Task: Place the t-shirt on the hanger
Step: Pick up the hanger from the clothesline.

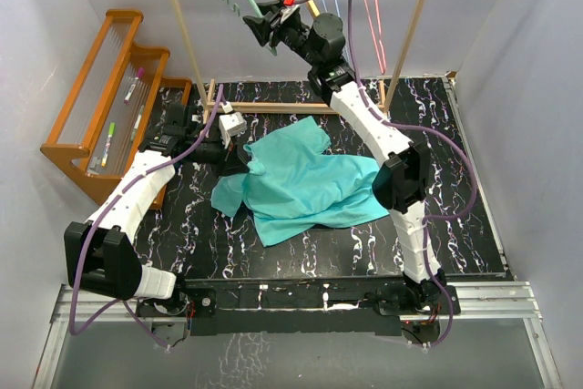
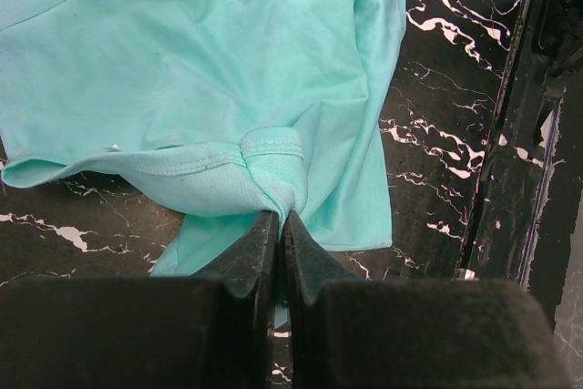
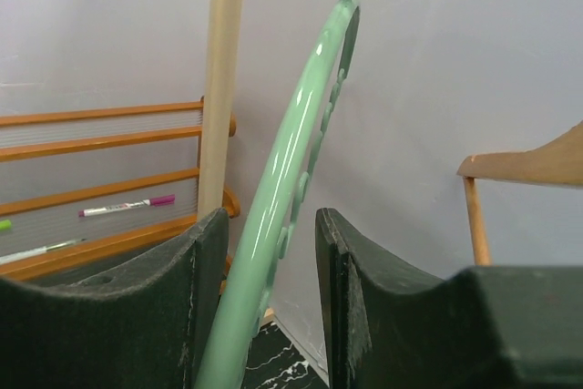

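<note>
Pinching a folded hem of the t-shirt (image 2: 182, 88) with the left gripper (image 2: 278, 218), fingers pressed together, at the cloth's left edge, centre-left of the top view. Crumpled mid-frame on the black marbled table (image 1: 460, 225), well inside every table edge; bare marble to the right and below. Straddling the hanger (image 3: 282, 179) with the right gripper (image 3: 271, 214), top centre of the top view, jaws spread. Open gap beside the right finger; possibly touching the left one, hard to tell. Flanked by a wooden post (image 3: 224, 70) just left and the orange wooden hanger (image 3: 528, 166) well apart at right.
</note>
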You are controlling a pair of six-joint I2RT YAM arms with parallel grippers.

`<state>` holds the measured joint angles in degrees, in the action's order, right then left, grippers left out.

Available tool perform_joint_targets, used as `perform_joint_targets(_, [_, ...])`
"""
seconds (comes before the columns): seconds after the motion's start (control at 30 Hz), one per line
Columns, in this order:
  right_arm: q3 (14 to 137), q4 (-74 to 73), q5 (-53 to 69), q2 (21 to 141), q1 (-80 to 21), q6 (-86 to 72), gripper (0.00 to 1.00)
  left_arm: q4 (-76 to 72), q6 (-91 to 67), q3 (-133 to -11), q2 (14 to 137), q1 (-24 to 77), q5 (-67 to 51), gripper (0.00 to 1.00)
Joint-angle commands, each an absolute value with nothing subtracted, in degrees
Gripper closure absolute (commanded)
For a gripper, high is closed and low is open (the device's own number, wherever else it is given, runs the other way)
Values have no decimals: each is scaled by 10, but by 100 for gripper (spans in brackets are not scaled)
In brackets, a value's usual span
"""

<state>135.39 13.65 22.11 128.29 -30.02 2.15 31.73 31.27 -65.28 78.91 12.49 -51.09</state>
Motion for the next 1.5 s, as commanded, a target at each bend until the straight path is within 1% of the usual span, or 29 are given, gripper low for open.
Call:
perform_joint_targets(0.0, [1352, 191, 165, 1238, -312, 58, 92, 317, 310, -646, 781, 122, -538, 100])
perform_joint_targets(0.13, [1383, 152, 123, 1241, -325, 92, 92, 318, 310, -644, 780, 123, -538, 100])
perform_joint_targets(0.27, [1369, 119, 110, 1231, -327, 94, 70, 318, 308, -645, 781, 123, -540, 100])
perform_joint_targets(0.37, [1359, 87, 103, 1226, -327, 92, 60, 319, 307, -645, 781, 123, -542, 100])
perform_joint_targets(0.47, [1358, 62, 99, 1226, -327, 88, 56, 320, 307, -644, 781, 123, -542, 100])
perform_joint_targets(0.67, [1359, 31, 108, 1220, -328, 80, 42, 323, 309, -642, 781, 123, -541, 100])
perform_joint_targets(0.77, [1351, 25, 108, 1214, -328, 82, 40, 321, 311, -641, 781, 123, -541, 100])
perform_joint_targets(0.8, [1349, 25, 104, 1214, -327, 83, 40, 321, 310, -642, 781, 122, -541, 100])
perform_joint_targets(0.87, [1349, 26, 101, 1213, -328, 84, 43, 320, 310, -643, 781, 123, -543, 100])
perform_joint_targets(1.1, [1350, 27, 113, 1199, -327, 79, 63, 323, 313, -643, 795, 122, -542, 100])
perform_joint_targets(1.2, [1350, 22, 119, 1192, -328, 76, 68, 322, 313, -643, 798, 123, -542, 100])
perform_joint_targets(1.3, [1349, 15, 120, 1186, -327, 75, 69, 321, 311, -646, 803, 123, -546, 100])
perform_joint_targets(1.37, [1347, 10, 119, 1182, -328, 75, 66, 321, 309, -648, 805, 123, -547, 100])
perform_joint_targets(1.4, [1347, 7, 119, 1181, -328, 77, 68, 322, 310, -649, 806, 123, -548, 100])
perform_joint_targets(1.47, [1347, 1, 114, 1180, -328, 79, 80, 320, 309, -648, 807, 123, -548, 100])
